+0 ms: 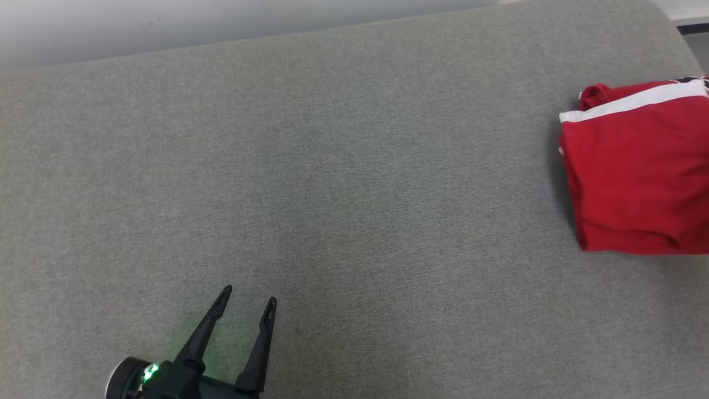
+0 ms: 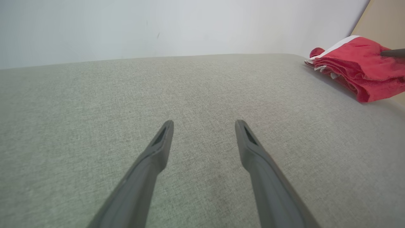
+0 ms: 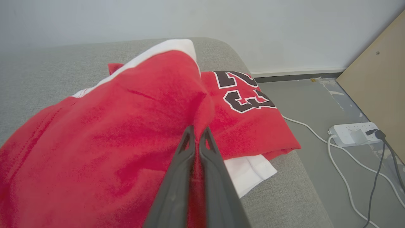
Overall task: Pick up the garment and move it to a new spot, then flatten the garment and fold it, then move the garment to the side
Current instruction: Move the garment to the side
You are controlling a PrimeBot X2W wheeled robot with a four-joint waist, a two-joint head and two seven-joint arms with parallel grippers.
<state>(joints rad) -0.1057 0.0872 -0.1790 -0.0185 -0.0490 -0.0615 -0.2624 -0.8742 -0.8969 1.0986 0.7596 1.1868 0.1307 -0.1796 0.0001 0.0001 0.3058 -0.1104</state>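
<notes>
While the right gripper point(image 3: 197, 128) pinched the folded red jersey point(image 1: 637, 177) aside, the left gripper point(image 1: 249, 294) gaped empty; only release seemed left.

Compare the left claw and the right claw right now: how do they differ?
The left claw stands spread wide open; the right claw is shut tight. The left claw holds nothing and hangs over bare grey cushion; the right claw pinches a raised fold of the red garment. Both are dark and slender.
</notes>
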